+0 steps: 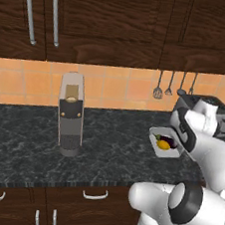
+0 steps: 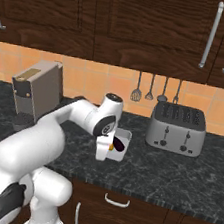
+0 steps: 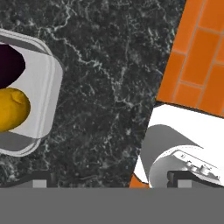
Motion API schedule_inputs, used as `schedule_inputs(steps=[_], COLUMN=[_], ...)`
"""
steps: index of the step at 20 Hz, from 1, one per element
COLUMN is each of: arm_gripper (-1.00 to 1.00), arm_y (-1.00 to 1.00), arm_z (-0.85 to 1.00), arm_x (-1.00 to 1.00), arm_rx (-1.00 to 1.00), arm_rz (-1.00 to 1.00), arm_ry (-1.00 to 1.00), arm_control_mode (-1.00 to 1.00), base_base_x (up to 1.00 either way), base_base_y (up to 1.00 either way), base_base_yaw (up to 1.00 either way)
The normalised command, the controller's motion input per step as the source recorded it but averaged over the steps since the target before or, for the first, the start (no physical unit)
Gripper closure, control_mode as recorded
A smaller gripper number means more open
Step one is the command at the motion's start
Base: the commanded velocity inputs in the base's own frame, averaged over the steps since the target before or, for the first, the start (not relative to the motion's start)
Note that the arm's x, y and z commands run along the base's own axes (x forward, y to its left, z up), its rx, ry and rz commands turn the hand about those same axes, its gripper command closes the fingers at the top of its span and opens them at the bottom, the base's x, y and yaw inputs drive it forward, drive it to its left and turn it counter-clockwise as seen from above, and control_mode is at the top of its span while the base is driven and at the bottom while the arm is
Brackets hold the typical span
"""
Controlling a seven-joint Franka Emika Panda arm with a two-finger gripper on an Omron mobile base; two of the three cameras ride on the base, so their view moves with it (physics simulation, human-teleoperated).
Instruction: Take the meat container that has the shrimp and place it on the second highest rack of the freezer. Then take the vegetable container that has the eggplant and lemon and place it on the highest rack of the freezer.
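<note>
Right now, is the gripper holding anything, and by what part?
Nothing is held. The gripper is open above the counter, beside the vegetable container.

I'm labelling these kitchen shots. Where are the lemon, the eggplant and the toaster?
lemon [image 1: 164,145]: left base view, middle of its yellow skin.
eggplant [image 1: 167,140]: left base view, its dark purple body in the white tray.
toaster [image 2: 176,128]: right base view, its silver front face.

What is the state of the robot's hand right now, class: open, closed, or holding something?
Hand: open and holding nothing, above the dark counter beside the white vegetable container with the lemon and eggplant.
</note>
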Motion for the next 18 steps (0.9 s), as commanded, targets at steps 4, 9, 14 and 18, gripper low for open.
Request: schedule_inputs(steps=[4,9,14,18], arm_gripper=[-1.00,-1.00,-1.00,-1.00], arm_y=[-0.03,-0.36,-0.15,0.03], arm_z=[-0.33,-0.08,-0.10,-0.13], arm_x=[0.02,0.28,0.31,0.05], arm_rx=[0.00,0.00,0.00,0.00], arm_rz=[-0.05,0.00,0.00,-0.04], arm_ry=[0.03,0.00,0.00,0.00], arm_control_mode=[-1.00,-1.00,-1.00,-1.00], base_base_x=[0.00,0.00,0.00,0.00], base_base_y=[0.00,0.00,0.00,0.00], base_base_yaw=[0.00,0.00,0.00,0.00])
